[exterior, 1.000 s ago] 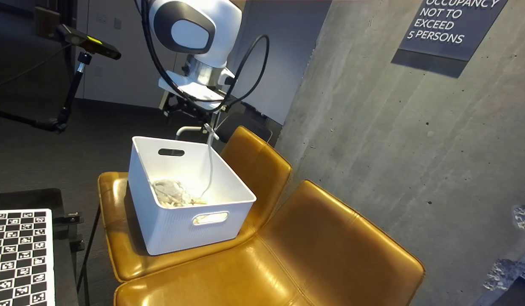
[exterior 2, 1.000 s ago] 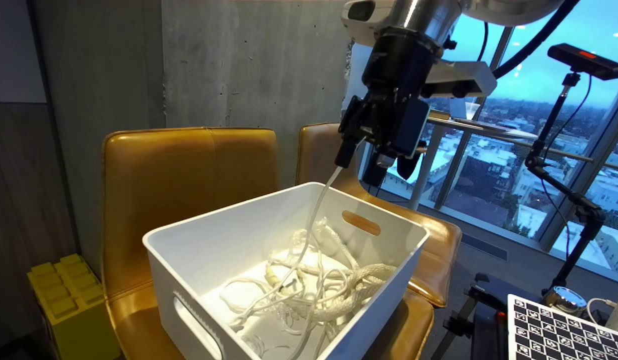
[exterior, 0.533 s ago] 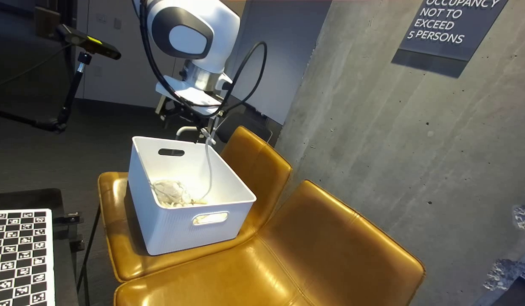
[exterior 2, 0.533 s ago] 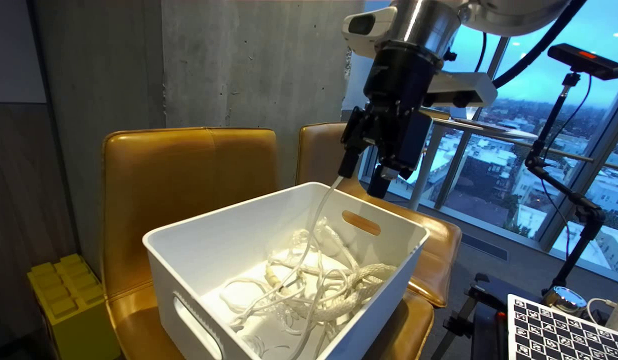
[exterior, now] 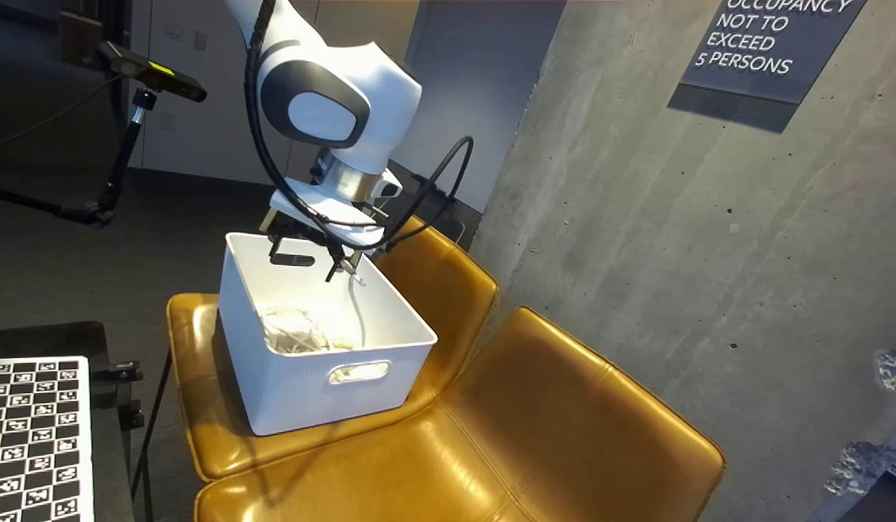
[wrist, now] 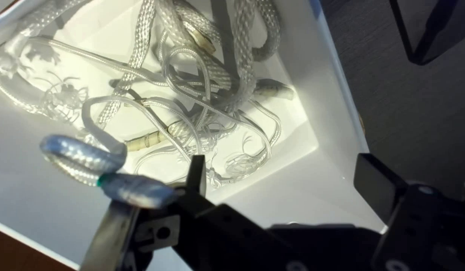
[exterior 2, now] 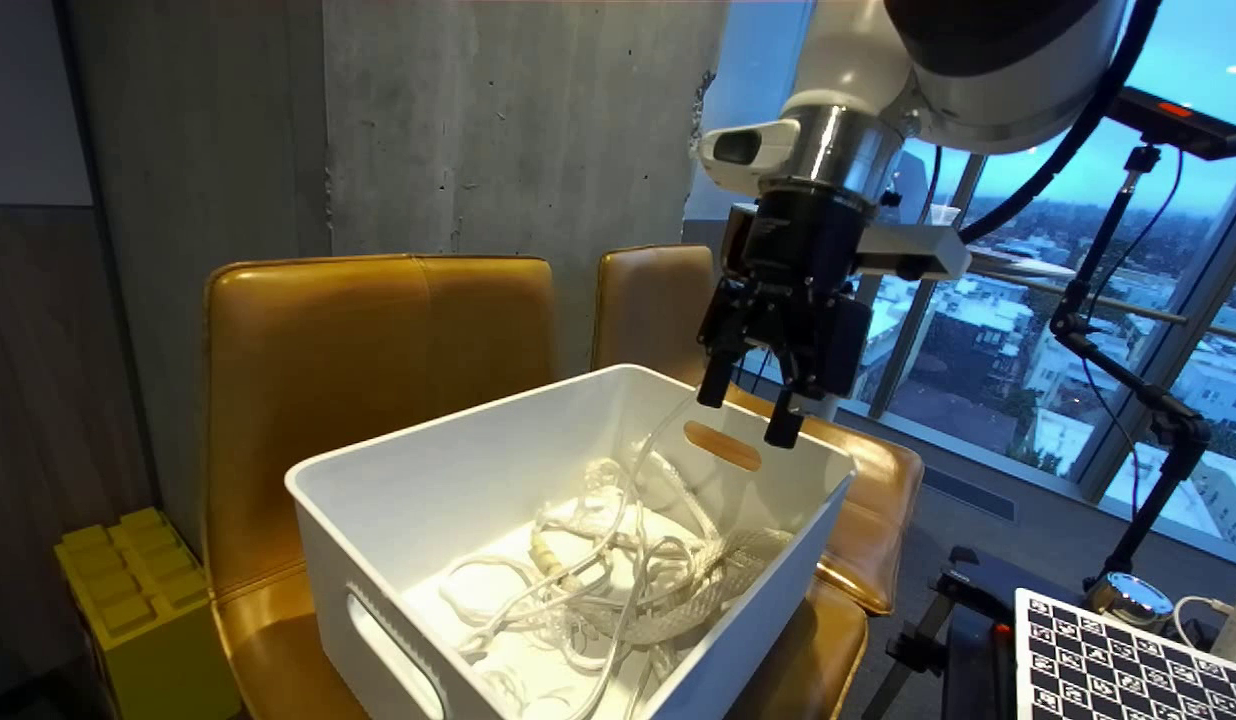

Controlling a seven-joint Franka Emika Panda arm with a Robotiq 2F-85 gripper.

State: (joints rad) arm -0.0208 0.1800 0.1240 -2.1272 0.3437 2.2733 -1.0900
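Note:
My gripper (exterior 2: 748,420) is open, with nothing between its fingers. It hangs over the far end of a white bin (exterior 2: 448,460), near a handle slot. The bin also shows in the other views (exterior: 339,399) (wrist: 341,79). In the wrist view my gripper (wrist: 283,173) has a white cord (wrist: 85,154) outside its left finger. The cord's wrapped end (wrist: 138,190) lies against or beside that finger; I cannot tell how it is held. The cord runs down to a tangle of white ropes (exterior 2: 668,580) on the bin floor, also seen in the wrist view (wrist: 210,75).
The bin stands on a tan leather chair (exterior: 201,428) by another chair (exterior: 564,420) and a concrete wall (exterior: 673,254). A camera on a stand (exterior: 151,72), a checkered board (exterior: 35,435) and a yellow box (exterior 2: 158,620) are nearby.
The arm and open gripper have come down, from above the bin's rim to about the level of its far handle slot. The raised cord has lowered with it.

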